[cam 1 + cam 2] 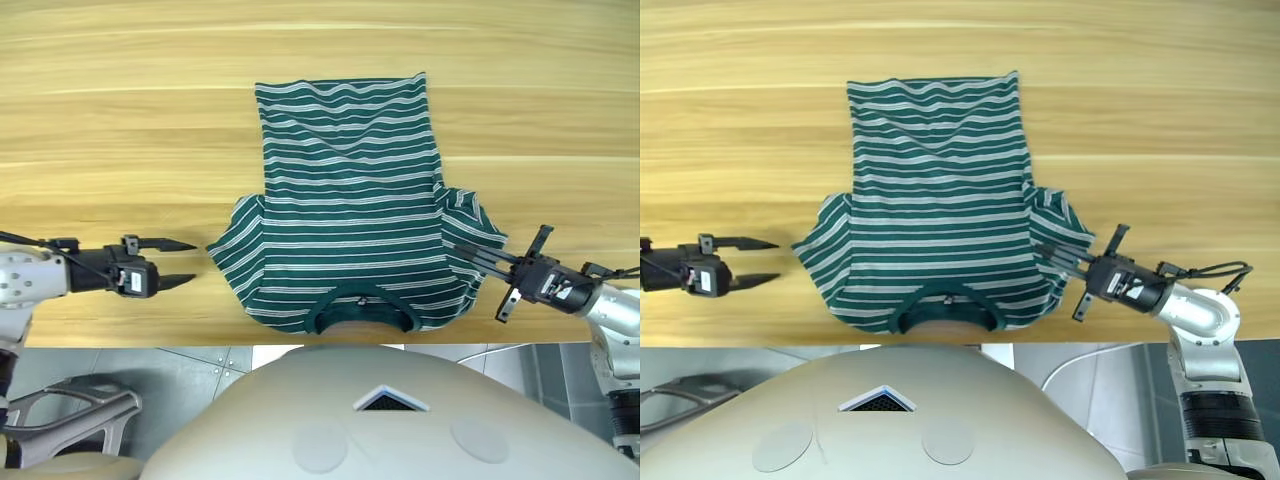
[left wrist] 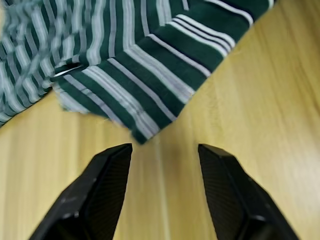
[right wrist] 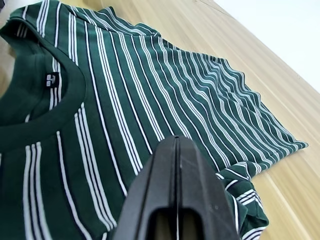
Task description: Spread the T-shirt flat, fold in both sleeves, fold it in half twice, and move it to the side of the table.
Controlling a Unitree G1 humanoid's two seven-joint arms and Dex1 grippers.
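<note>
Striped T-shirt [image 1: 345, 200] lies centre frame; left gripper [image 1: 192, 262] lower left, fingers spread; right gripper [image 1: 447, 243], fingers pressed together, at the lower-right sleeve [image 1: 470, 222].

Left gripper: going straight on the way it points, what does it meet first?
The T-shirt: its left sleeve corner lies just ahead, in line with the gap between the open fingers, though the height of the left gripper is unclear.

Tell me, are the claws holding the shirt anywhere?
Left claw is open, empty. Right claw is shut over a sleeve of the green white-striped T-shirt; grip unclear.
</note>
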